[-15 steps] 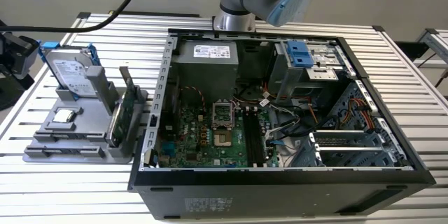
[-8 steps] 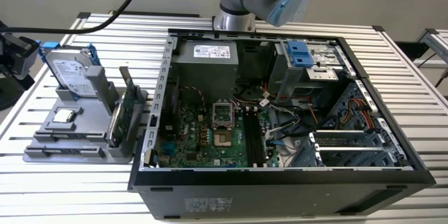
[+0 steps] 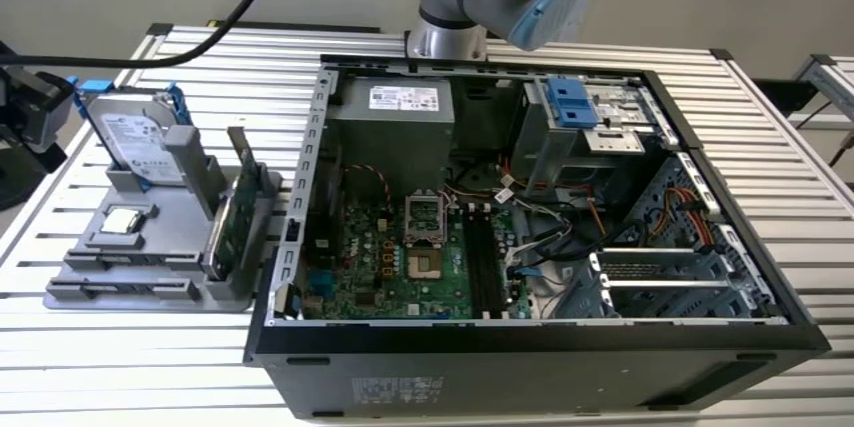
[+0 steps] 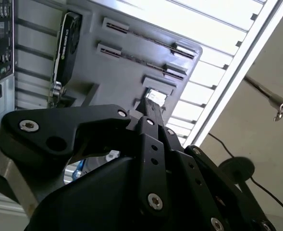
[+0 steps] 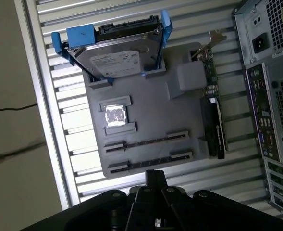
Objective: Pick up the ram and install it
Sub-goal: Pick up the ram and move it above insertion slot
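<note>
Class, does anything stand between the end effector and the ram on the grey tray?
Nothing visible does. In the first wrist view the end effector hangs at the grey tray's edge, and only bare tray lies between it and the ram.

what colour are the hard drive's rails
Blue; the rails show best in the first wrist view.

I can read no text from here. The hard drive [image 5: 131,36] carries a white label [image 5: 115,60], seen in the first wrist view and the exterior view, but its print is too small for me to make out. The power supply [image 3: 394,132] inside the computer case [image 3: 561,367] bears a white sticker [image 3: 403,98], and the case's outer wall has a pale label [image 3: 396,387]; I cannot make out a word on either.
</note>
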